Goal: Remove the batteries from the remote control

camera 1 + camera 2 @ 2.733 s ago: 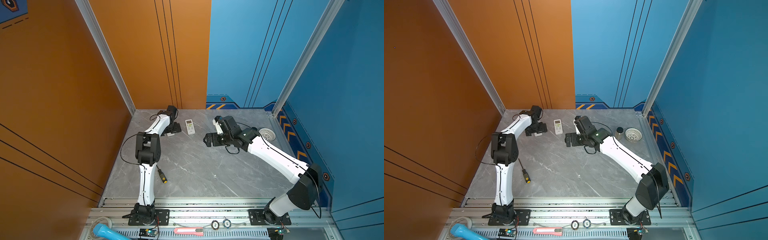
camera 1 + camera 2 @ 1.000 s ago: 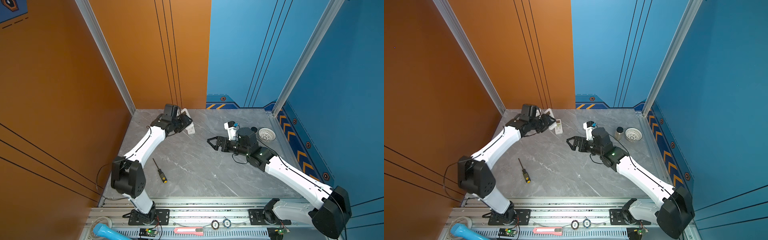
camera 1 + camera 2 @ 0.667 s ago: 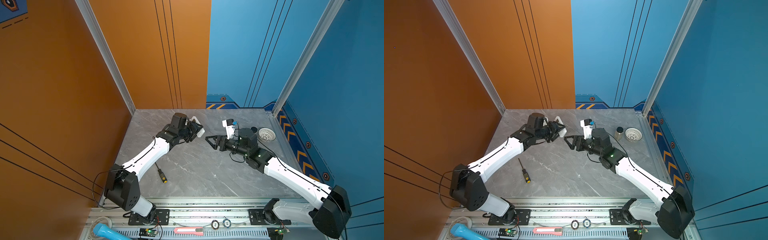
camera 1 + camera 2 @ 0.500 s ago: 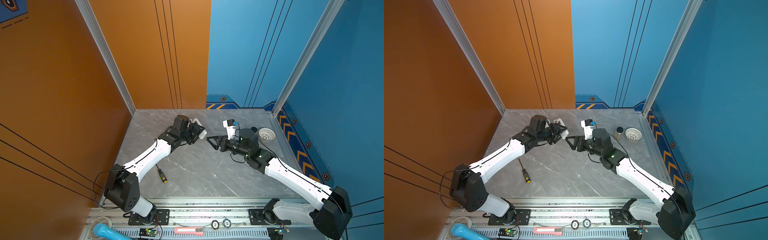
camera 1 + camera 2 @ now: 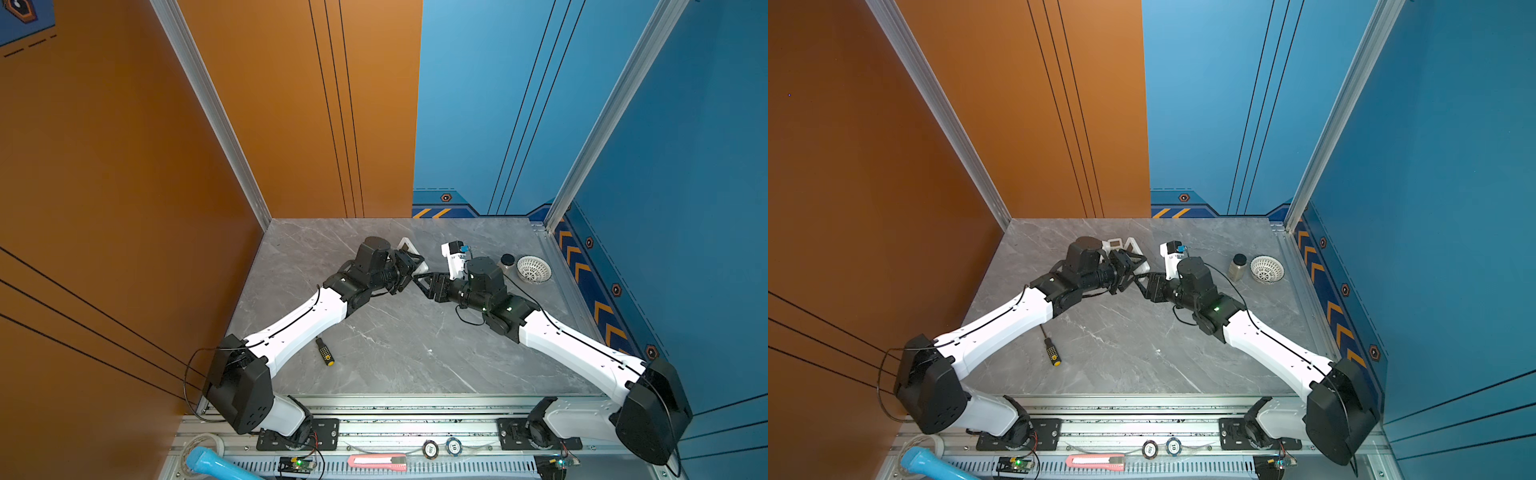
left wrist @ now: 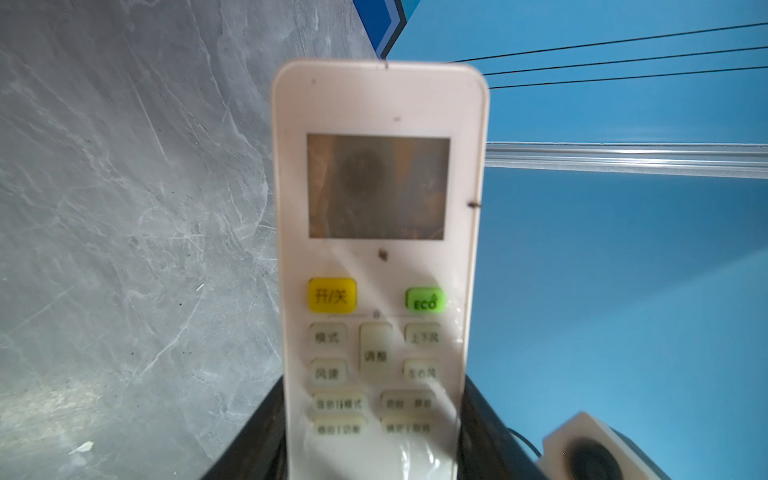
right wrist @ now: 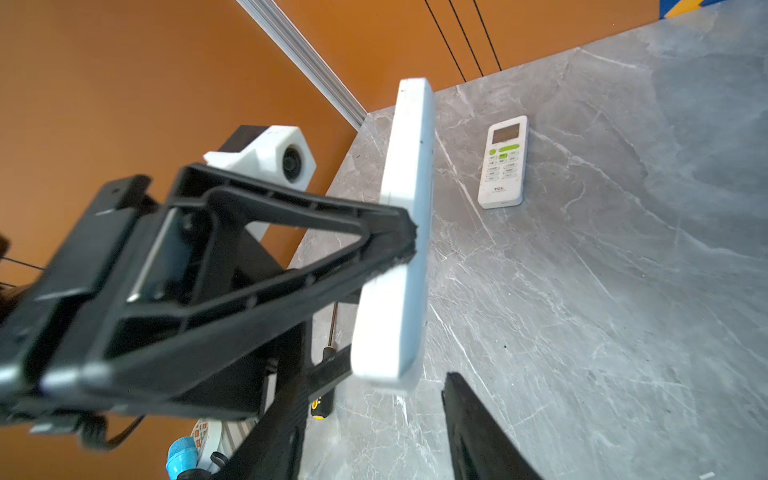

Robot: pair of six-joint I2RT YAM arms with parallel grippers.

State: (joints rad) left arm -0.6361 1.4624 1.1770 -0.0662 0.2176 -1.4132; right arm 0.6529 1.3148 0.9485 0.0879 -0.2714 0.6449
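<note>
Table (image 5: pixel 395 353): grey marbled slab.
Screwdriver (image 5: pixel 324 356): lies flat, front left, black-and-yellow handle.
White remote (image 7: pixel 503 162): lies face up near the back edge.
Jar (image 5: pixel 1237 266): upright, dark lid, back right.
Mesh basket (image 5: pixel 534 269): white, just beside the jar.

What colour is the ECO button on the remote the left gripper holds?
Green. The ECO button on the remote shows best in the left wrist view.

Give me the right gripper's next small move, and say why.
Probably close the right gripper on the near end of the remote. The left gripper grips the remote partway along, clear of the table, and the right jaws stand apart astride that end. A second hold should steady it for opening; no batteries show yet.
</note>
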